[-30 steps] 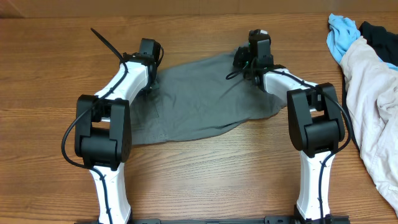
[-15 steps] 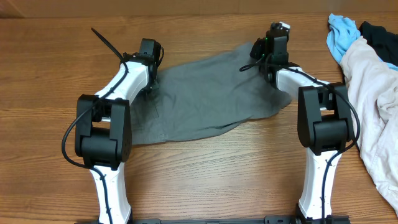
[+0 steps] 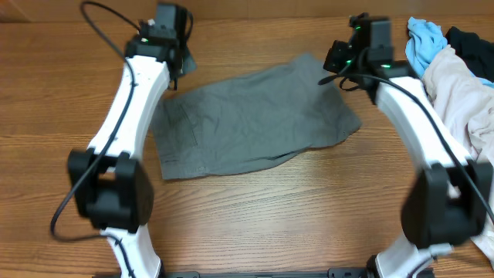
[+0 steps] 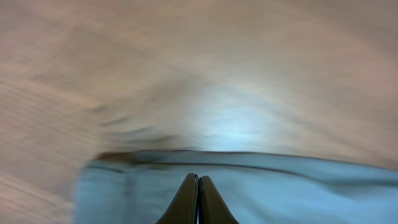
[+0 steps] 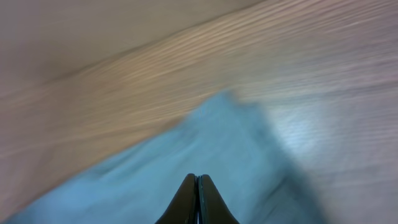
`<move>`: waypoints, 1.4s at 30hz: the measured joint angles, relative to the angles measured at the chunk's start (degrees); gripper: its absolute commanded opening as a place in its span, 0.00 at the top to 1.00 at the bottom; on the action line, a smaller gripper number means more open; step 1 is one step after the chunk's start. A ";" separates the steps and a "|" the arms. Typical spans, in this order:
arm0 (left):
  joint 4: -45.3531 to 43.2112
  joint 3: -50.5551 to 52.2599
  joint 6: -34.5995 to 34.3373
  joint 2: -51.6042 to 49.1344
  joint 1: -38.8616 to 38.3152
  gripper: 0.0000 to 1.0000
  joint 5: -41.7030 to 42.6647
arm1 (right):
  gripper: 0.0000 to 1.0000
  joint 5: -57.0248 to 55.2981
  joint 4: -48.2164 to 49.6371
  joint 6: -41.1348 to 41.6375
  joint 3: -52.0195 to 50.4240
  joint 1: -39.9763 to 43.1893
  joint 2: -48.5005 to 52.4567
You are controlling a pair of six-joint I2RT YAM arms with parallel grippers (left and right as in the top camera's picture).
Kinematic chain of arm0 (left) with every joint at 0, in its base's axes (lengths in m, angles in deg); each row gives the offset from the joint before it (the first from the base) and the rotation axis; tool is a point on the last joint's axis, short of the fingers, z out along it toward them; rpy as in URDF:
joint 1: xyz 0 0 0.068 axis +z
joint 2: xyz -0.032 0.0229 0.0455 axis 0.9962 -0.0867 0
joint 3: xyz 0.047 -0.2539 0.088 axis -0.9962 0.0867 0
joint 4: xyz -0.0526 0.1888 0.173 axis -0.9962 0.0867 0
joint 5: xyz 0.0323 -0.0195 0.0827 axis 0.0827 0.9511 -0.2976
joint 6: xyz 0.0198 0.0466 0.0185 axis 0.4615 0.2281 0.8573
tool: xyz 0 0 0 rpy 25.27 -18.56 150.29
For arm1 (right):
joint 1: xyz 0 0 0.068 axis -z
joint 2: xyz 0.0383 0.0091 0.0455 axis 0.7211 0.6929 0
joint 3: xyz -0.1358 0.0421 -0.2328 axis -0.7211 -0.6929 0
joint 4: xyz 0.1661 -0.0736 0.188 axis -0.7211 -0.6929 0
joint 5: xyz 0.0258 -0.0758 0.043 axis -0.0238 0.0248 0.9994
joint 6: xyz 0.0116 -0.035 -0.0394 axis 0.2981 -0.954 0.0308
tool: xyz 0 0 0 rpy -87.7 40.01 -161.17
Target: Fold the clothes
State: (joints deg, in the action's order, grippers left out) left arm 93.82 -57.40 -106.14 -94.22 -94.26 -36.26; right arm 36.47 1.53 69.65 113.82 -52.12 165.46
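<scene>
The left pincer [image 4: 198, 180] and the right pincer [image 5: 198, 179] are squeezing shut. The gray shorts [image 3: 255, 116] are lying between them, under both tips.

**Robot test bench, lab-type setting**

A wood-grain table [image 3: 255, 224] is viewed from a fixed camera overhead. Two white-and-black jointed arms are mounted at its near edge, the left arm [image 3: 127, 100] and the right arm [image 3: 432, 123], with a black rail [image 3: 262, 273] seen between their bases. Loose black cable [image 3: 100, 15] is looped off the left arm. Green indicator lights [image 3: 345, 58] are lit at the right wrist. Gray shorts [image 3: 255, 116] are spread mid-table. A whitish-pink garment [image 3: 459, 116], a light-blue cloth [image 3: 424, 42] and a dark cloth [image 3: 471, 42] are heaped at the right edge. The room around the table cannot be told
</scene>
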 measured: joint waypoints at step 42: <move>-19.21 -0.46 1.46 -22.71 -8.63 0.95 21.55 | 0.96 17.35 -4.28 0.61 -23.87 -1.66 4.20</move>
State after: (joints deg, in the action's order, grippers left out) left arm 74.61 -57.86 -104.68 -116.93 -102.90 -14.71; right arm 53.82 -2.75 70.27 89.95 -53.78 169.66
